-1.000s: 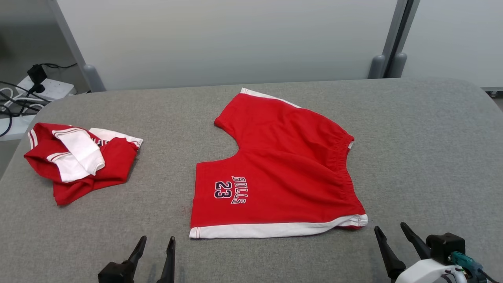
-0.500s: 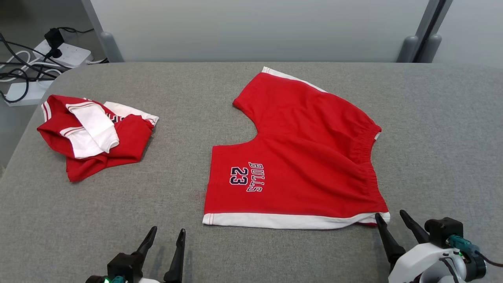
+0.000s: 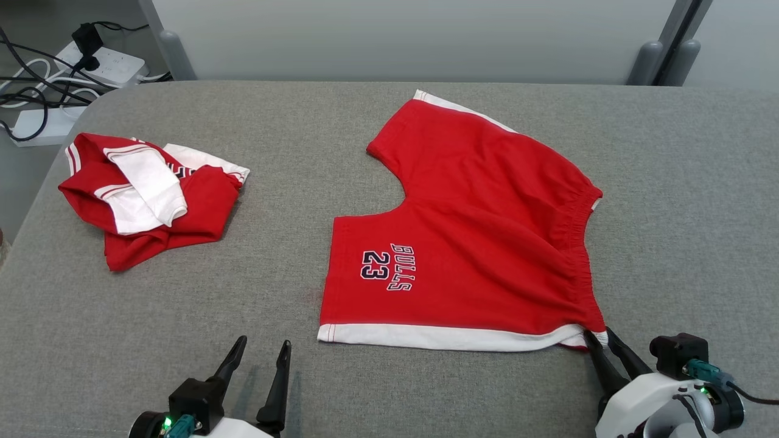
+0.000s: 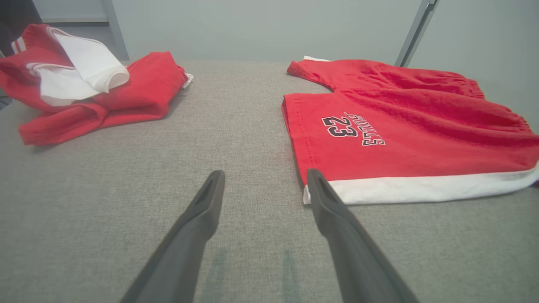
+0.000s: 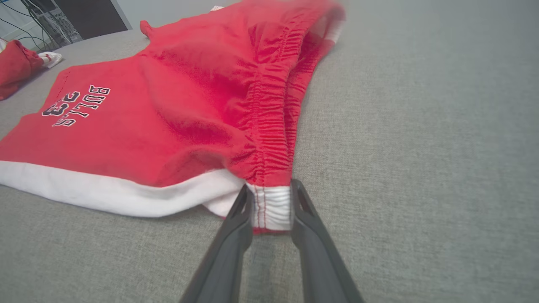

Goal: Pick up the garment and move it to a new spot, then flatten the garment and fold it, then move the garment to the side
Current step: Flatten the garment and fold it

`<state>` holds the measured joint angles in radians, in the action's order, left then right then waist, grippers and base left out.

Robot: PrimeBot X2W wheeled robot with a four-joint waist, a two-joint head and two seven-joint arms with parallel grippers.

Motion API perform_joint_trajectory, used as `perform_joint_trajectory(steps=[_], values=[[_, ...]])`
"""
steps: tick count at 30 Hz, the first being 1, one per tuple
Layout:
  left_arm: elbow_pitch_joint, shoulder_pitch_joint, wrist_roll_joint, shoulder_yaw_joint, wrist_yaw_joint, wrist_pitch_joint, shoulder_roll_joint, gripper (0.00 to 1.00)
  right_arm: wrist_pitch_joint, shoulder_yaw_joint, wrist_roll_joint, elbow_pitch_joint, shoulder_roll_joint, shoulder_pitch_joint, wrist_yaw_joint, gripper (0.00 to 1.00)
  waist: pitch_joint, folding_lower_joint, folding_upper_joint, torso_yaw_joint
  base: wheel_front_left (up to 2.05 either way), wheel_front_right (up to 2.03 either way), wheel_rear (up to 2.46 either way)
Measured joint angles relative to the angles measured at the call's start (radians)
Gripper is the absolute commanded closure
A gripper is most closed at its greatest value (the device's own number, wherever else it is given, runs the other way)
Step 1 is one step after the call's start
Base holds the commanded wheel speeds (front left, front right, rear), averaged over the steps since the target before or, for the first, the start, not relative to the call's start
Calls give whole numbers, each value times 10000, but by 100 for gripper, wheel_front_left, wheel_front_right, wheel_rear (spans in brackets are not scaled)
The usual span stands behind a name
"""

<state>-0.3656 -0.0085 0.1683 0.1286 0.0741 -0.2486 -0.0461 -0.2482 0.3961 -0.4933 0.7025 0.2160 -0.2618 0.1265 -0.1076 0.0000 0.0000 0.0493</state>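
The garment [image 3: 475, 231] is a pair of red shorts with white trim and "BULLS 23" print, spread flat on the grey table [image 3: 426, 395]. My right gripper [image 3: 599, 336] is at its near right corner. In the right wrist view the two fingers are closing on both sides of the white waistband corner of the garment [image 5: 168, 118], so the right gripper [image 5: 269, 187] is not yet shut on it. My left gripper [image 3: 264, 342] stands open over bare table, left of the near leg hem. In the left wrist view its right finger [image 4: 320, 193] lies just beside the garment's [image 4: 400, 139] white hem corner.
A crumpled red and white garment [image 3: 146, 194] lies at the table's left side. A power strip with cables [image 3: 91, 61] sits on the floor past the far left corner. Grey partition panels with posts [image 3: 660, 55] stand behind the table.
The head camera has shifted. My right gripper has moved forward to the shorts' near right corner and is closing its fingers on the waistband. The left gripper stays open.
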Motion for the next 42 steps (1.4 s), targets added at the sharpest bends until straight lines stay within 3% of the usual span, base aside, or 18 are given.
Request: perform_joint_trajectory(steps=[4,13,29,33,37,40,41,42], values=[[-71,-44,35,198,125,0,-4,0,0,77,-104,59,46,-8,0,100,-26,0,0,-14,0,0,0],[-1229,-895,742,1110,491,0,-4,0,0,328,-268,-2,184,-269,0,100,-185,0,0,-224,0,0,0],[-3177,-2110,2063,1973,495,2,15,0,0,798,-353,-138,284,-658,0,100,-604,0,0,-867,0,0,0],[-3440,-2211,2140,2036,495,-33,8,13,0,890,-353,-161,297,-787,0,100,-649,0,0,-948,0,0,0],[-3532,-2309,2393,2144,495,-46,8,13,0,930,-353,-171,295,-788,0,100,-674,0,0,-996,0,0,0],[-3591,-2348,2548,2280,495,-86,6,34,0,945,-355,-174,295,-789,0,100,-685,0,0,-1011,0,0,0],[-3620,-2387,2577,2326,495,-86,0,57,0,947,-357,-174,295,-791,0,100,-686,0,0,-1018,0,0,0],[-3643,-2435,2617,2380,495,-84,-4,72,0,951,-357,-174,293,-792,0,100,-685,0,0,-1026,0,0,0]])
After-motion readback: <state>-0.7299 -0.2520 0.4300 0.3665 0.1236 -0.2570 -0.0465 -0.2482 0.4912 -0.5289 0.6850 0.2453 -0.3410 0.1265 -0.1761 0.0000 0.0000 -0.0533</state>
